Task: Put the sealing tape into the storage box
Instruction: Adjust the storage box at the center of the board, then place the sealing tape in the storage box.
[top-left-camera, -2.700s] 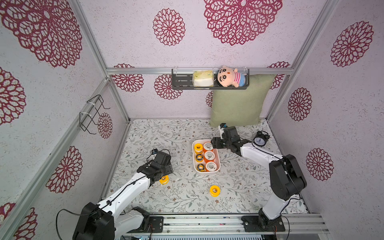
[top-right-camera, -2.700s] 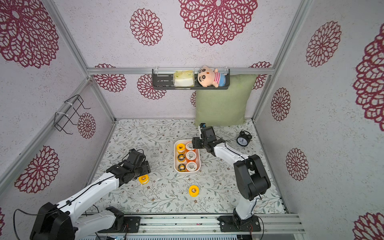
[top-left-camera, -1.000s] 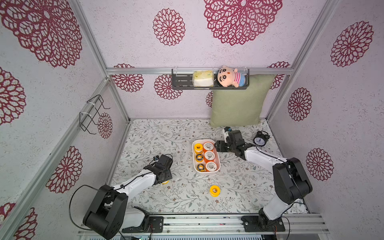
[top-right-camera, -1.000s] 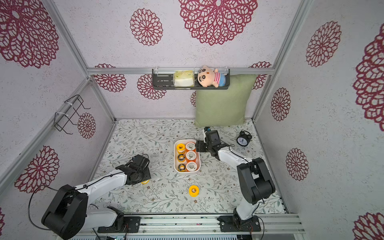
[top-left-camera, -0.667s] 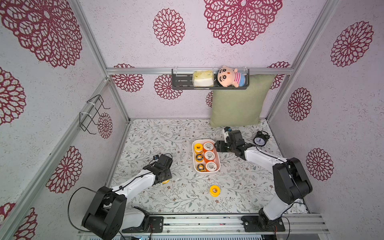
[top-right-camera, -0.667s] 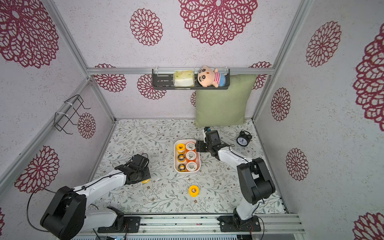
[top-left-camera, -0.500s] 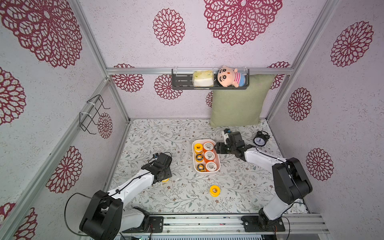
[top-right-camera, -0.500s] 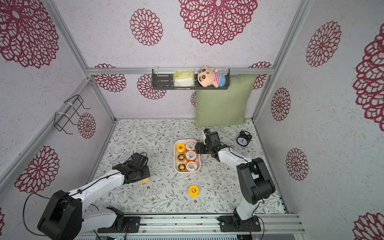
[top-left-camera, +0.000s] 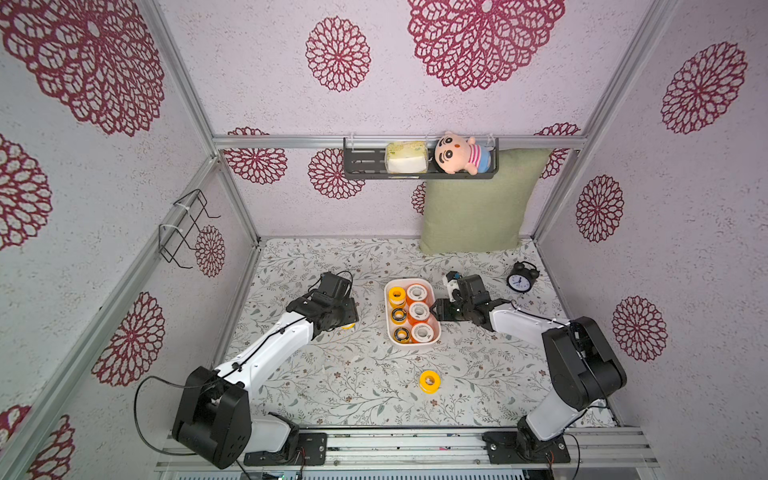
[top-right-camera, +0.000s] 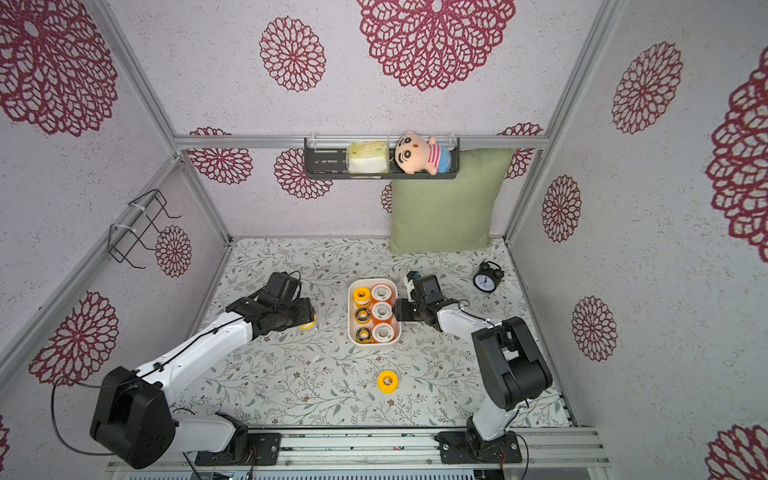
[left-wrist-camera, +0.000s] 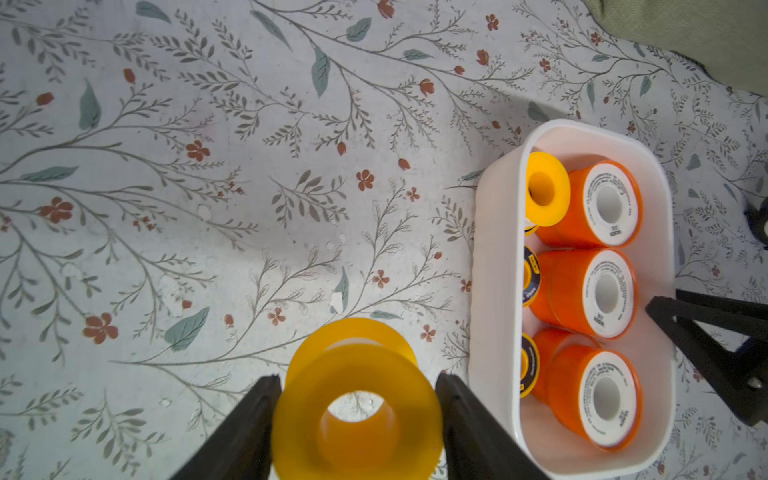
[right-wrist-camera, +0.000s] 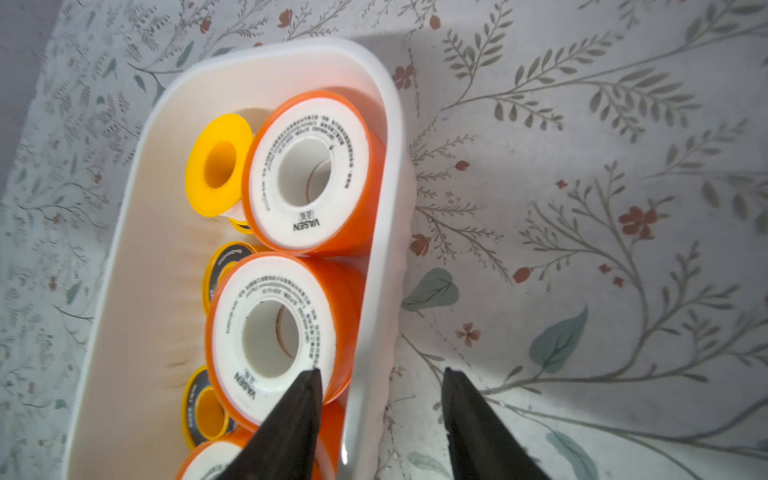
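Left wrist view, entry one: a plain yellow spool (left-wrist-camera: 303, 419) of sealing tape, clamped between both jaws of the left gripper (left-wrist-camera: 357, 377). It sat just beside the storage box (left-wrist-camera: 494, 270), outside its long wall. Change noted: seconds before, this spool lay on the floral cloth (left-wrist-camera: 208, 166) farther from the box, with the claw above it. It had since been gripped and carried closer, so by my reading only the move over the box and the drop remained.

Entry two: right gripper (right-wrist-camera: 379, 372), jaws apart and holding nothing, astride the box's other long wall — shifted from the far end to the middle.

Entry three: six boxed spools (top-left-camera: 417, 312) showing.

Entry four: one loose yellow spool (top-left-camera: 429, 381) on the cloth — well apart, untouched.
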